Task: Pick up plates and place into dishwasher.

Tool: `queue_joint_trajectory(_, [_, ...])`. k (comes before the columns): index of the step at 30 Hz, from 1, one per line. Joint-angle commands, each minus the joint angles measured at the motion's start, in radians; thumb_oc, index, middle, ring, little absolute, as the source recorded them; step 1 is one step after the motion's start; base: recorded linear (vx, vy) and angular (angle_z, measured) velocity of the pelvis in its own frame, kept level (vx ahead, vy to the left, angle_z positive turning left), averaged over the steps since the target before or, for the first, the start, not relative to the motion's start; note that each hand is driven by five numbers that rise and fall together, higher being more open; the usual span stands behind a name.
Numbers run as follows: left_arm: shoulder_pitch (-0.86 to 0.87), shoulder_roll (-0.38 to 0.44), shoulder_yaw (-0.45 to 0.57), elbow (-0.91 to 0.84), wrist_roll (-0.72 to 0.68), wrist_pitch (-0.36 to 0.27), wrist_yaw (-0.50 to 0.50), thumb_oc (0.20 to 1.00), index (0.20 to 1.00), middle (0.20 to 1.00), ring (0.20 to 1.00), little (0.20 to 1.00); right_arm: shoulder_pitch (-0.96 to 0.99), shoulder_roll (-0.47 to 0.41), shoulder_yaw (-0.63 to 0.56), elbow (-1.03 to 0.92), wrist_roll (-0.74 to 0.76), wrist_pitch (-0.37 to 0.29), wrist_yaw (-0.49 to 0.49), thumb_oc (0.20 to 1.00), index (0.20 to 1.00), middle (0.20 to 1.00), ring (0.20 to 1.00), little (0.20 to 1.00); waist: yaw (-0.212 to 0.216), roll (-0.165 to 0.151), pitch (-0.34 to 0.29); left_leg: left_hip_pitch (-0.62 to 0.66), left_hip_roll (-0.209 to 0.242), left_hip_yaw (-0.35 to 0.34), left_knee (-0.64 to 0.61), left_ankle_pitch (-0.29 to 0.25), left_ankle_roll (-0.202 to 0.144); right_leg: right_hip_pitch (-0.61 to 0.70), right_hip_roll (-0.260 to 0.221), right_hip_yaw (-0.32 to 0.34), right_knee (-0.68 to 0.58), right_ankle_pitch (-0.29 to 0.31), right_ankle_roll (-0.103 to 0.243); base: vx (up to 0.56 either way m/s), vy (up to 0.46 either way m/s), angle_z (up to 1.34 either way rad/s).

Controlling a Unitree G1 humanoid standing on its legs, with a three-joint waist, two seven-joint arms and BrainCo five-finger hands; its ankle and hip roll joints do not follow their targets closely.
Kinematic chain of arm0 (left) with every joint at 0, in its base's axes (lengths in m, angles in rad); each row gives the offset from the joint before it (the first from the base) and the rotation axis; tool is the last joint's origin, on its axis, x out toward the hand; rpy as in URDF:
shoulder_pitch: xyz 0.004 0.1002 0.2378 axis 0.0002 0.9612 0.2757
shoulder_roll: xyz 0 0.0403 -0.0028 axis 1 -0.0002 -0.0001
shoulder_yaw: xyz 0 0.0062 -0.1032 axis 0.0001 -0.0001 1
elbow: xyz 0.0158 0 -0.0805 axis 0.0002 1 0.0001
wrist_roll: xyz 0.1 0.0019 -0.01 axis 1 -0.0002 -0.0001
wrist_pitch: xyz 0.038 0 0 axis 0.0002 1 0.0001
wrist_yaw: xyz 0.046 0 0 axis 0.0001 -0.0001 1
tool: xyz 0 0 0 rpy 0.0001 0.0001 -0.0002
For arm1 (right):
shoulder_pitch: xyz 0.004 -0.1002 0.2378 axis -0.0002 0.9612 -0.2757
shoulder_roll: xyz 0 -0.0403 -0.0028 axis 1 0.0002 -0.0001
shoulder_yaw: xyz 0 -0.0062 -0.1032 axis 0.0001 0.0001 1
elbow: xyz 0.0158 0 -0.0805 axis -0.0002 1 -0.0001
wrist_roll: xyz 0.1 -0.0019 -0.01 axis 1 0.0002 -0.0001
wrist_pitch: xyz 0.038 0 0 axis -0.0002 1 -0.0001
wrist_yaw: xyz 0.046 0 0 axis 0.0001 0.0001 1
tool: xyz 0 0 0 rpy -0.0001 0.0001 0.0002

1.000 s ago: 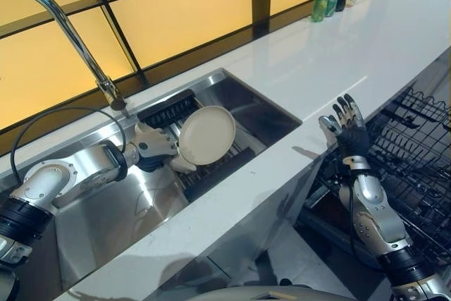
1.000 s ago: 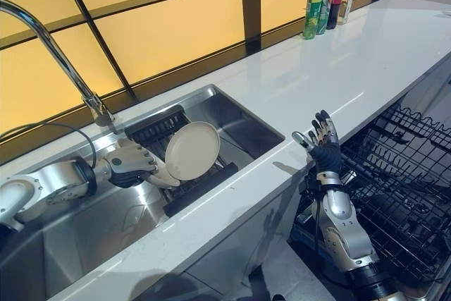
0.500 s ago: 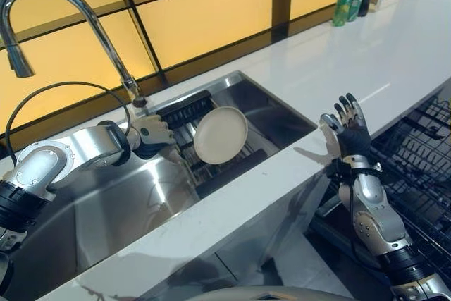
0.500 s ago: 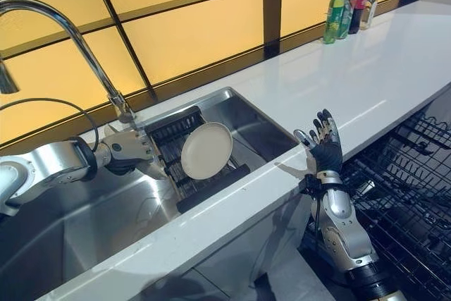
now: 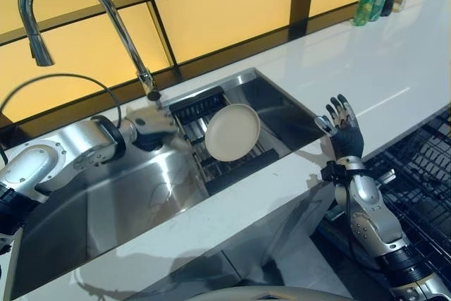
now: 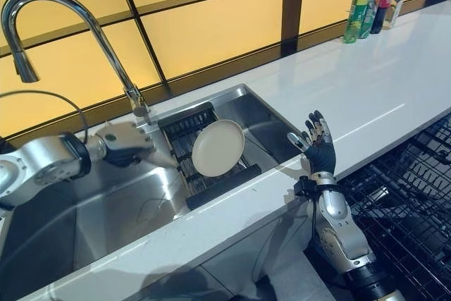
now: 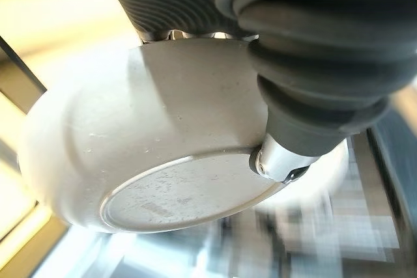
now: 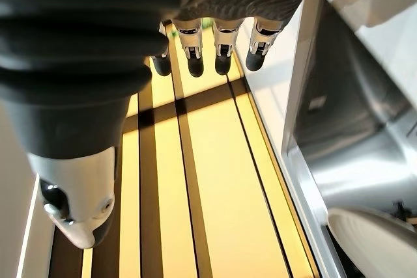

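1. The left hand (image 5: 151,123) is gripping the plate (image 5: 232,132) by its edge, holding it on edge over the sink (image 5: 127,195).
2. The right hand (image 6: 317,147) is waiting, fingers spread and empty, at the tabletop (image 5: 394,61) edge.
3. The dishwasher rack (image 5: 423,181) is lying to the robot's right, beyond the right hand, so the plate is needing to cross rightward.

My two head views look down from above onto the same sink (image 5: 176,195) and counter (image 6: 366,96). My left wrist view sits very close against a plate (image 7: 150,161); my right wrist view apparently faces the window (image 8: 215,180).
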Motion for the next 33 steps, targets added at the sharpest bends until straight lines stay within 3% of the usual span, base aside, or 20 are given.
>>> queue_joint_trajectory(1, [0.049,0.012,0.204,0.07,-0.058,-0.084,0.242,0.2,0.2,0.2,0.2,0.2,-0.063,-0.04,-0.051,-0.082,-0.064,-0.077,0.143,1.0,1.0,1.0,1.0,1.0,0.034,-0.057,-0.058,-0.012,-0.016,-0.006,0.006,-0.06,0.0,-0.019,-0.058,-0.075,0.003,-0.019,0.072,-0.03,0.011,0.05])
queue_joint_trajectory(4, [0.142,-0.049,0.315,0.038,-0.092,-0.135,0.29,0.2,0.2,0.2,0.2,0.2,-0.08,-0.054,-0.068,-0.096,-0.091,-0.072,0.216,1.0,1.0,1.0,1.0,1.0,0.041,-0.07,-0.073,-0.016,-0.013,-0.012,0.006,-0.06,-0.002,-0.02,-0.051,-0.077,0.003,-0.023,0.066,-0.01,0.004,0.0])
queue_joint_trajectory(9, [0.153,-0.123,0.335,-0.006,-0.173,-0.142,0.273,0.2,0.2,0.2,0.2,0.2,-0.139,-0.075,-0.05,-0.114,-0.184,-0.054,0.276,1.0,1.0,1.0,1.0,1.0,0.05,-0.088,-0.086,-0.014,-0.01,-0.021,0.006,-0.061,-0.002,-0.014,-0.041,-0.077,0.003,-0.028,0.058,-0.02,0.006,0.01])
queue_joint_trajectory(16, [0.105,-0.165,0.285,-0.08,-0.405,-0.089,0.113,0.2,0.2,0.2,0.2,0.2,-0.233,-0.153,-0.007,-0.174,-0.267,-0.049,0.369,1.0,1.0,1.0,1.0,1.0,0.051,-0.102,-0.094,-0.011,-0.007,-0.019,0.006,-0.059,-0.003,-0.01,-0.03,-0.073,0.003,-0.031,0.052,-0.03,0.002,0.01])
queue_joint_trajectory(22, [-0.001,-0.231,0.187,-0.117,-0.623,-0.009,-0.037,0.2,0.2,0.2,0.2,0.2,-0.413,-0.175,0.111,-0.247,-0.367,-0.008,0.364,1.0,1.0,1.0,1.0,1.0,0.061,-0.107,-0.092,-0.007,-0.01,-0.025,0.006,-0.057,-0.004,-0.002,-0.024,-0.072,0.003,-0.031,0.046,-0.02,-0.001,0.0])
queue_joint_trajectory(26, [-0.035,-0.291,0.138,-0.163,-0.779,-0.002,-0.157,0.2,0.2,0.2,0.2,0.2,-0.478,-0.174,0.136,-0.28,-0.373,-0.01,0.368,1.0,1.0,1.0,1.0,1.0,0.064,-0.111,-0.096,-0.005,-0.012,-0.029,0.006,-0.058,-0.003,0.002,-0.021,-0.073,0.003,-0.032,0.045,0.0,0.0,0.0])
queue_joint_trajectory(33, [-0.06,-0.331,0.105,-0.207,-0.851,0.007,-0.187,0.2,0.2,0.2,0.2,0.2,-0.496,-0.185,0.169,-0.311,-0.332,0.004,0.381,1.0,1.0,1.0,1.0,1.0,0.06,-0.113,-0.104,-0.006,-0.015,-0.028,0.006,-0.061,0.001,0.003,-0.023,-0.069,0.003,-0.035,0.045,0.0,0.0,0.0])
